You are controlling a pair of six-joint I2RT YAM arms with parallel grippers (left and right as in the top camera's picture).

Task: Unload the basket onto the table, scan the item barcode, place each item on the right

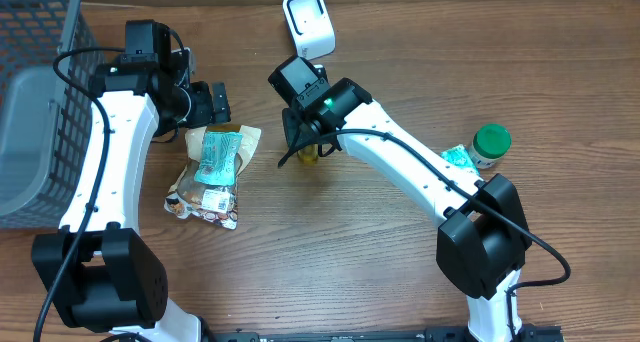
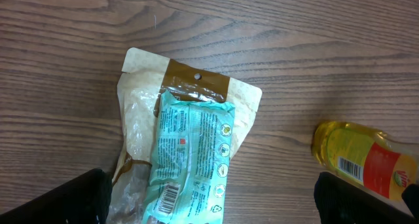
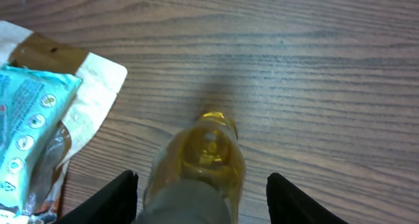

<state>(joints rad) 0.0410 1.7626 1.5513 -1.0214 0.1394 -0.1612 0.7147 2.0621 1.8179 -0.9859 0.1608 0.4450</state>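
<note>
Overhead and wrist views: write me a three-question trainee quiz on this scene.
1. True or false: the teal packet lies on top of the tan pouch.
2. What sits between the fingers of the right gripper? A. yellow bottle B. green-lidded jar C. white scanner
3. Fill in: the left gripper is ____.
Key: 1 true; 2 A; 3 open.

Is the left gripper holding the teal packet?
No, the left gripper is wide open, its fingers clear of both sides of the teal packet.

teal packet [image 2: 193, 152]: barcode, print seemingly illegible | yellow bottle [image 2: 366, 162]: barcode label
</note>
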